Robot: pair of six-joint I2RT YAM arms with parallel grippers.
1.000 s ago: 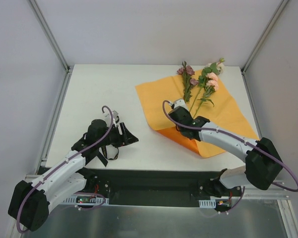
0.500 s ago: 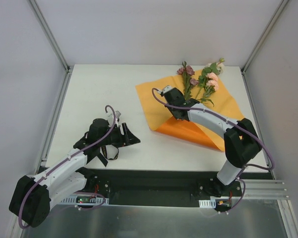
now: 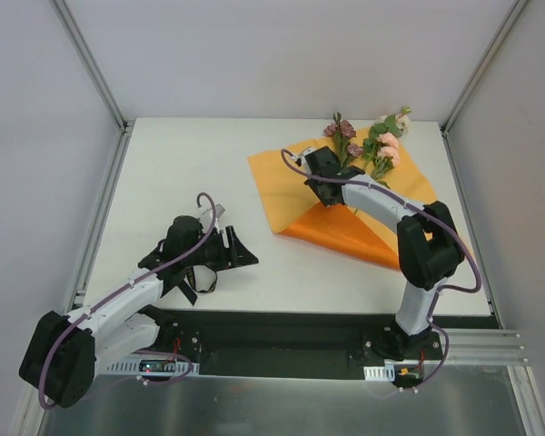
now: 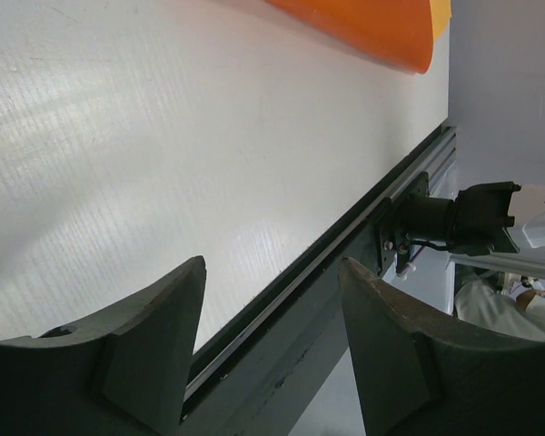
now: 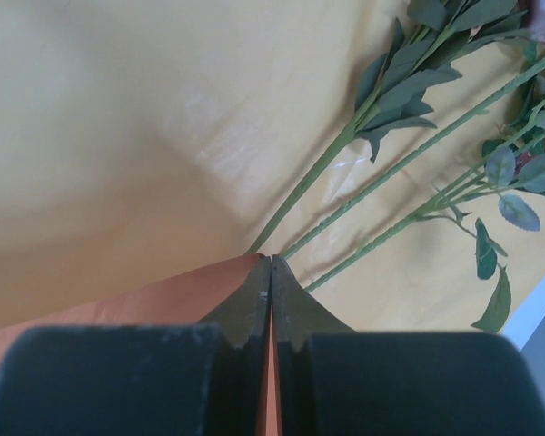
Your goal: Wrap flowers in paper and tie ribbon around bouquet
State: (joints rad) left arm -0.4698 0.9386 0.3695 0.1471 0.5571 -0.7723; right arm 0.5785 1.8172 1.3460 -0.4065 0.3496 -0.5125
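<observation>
**Change noted.** Within the last second my right claw has travelled from the near side of the flowers up to the cut ends of their stems. It has dragged one corner of the paper with it. The jaws are pressed fully together, and the darker orange flap runs straight into the tips, so I judge they are pinching that corner. The fold on the near side of the flowers is now visibly larger. In my judgement the wrapping has begun but is far from closed, as the blooms and most of each stem still lie uncovered.

**Left side.** My left claw has barely shifted. It sits well to the left of the flowers, low over the bare tabletop, jaws about half open with nothing between them.

**Surroundings.** A black strap-like loop, probably the ribbon, lies under my left arm, far from the flowers. Its lettering is too small to confirm.

**Obstructions.** The stems fan apart rather than lying bunched, so the flap may ride over them unevenly. My right forearm crosses the folded paper on the near side of the flowers. The glossy sheet could slide on the tabletop.
</observation>
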